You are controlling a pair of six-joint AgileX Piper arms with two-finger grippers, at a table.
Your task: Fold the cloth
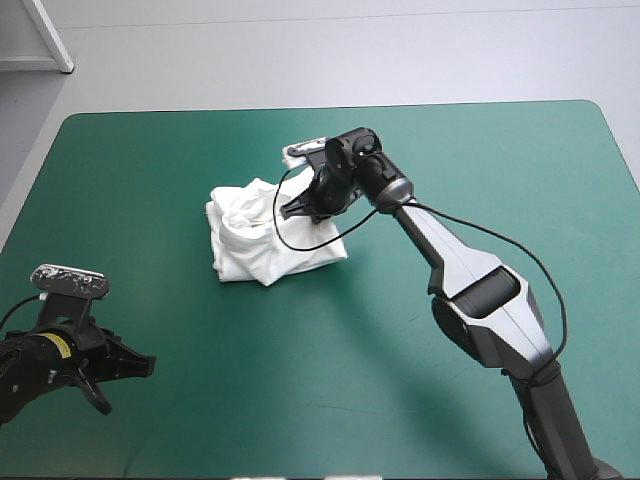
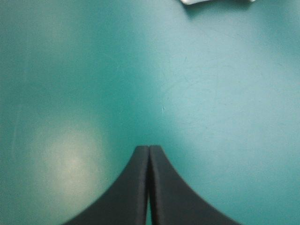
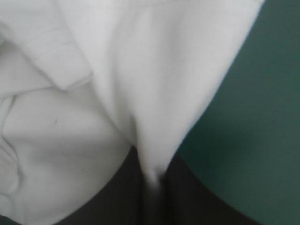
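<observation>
The white T-shirt point(image 1: 262, 240) lies as a crumpled heap near the middle of the teal-green table point(image 1: 420, 160). My right gripper point(image 1: 302, 208) is at the heap's far right side, shut on a fold of it. In the right wrist view the T-shirt point(image 3: 112, 93) fills most of the picture, and a pinched fold runs down between my fingers at the right gripper point(image 3: 153, 180). My left gripper point(image 1: 120, 378) hangs well above the table's front left, well away from the heap. In the left wrist view the left gripper point(image 2: 149, 152) is shut on nothing, over bare cover, with a bit of the T-shirt point(image 2: 211, 2) far ahead.
Bare teal-green cover point(image 1: 300, 380) stretches between the two grippers and across the right half of the table. The table's front edge point(image 1: 200, 476) runs along the bottom of the high view.
</observation>
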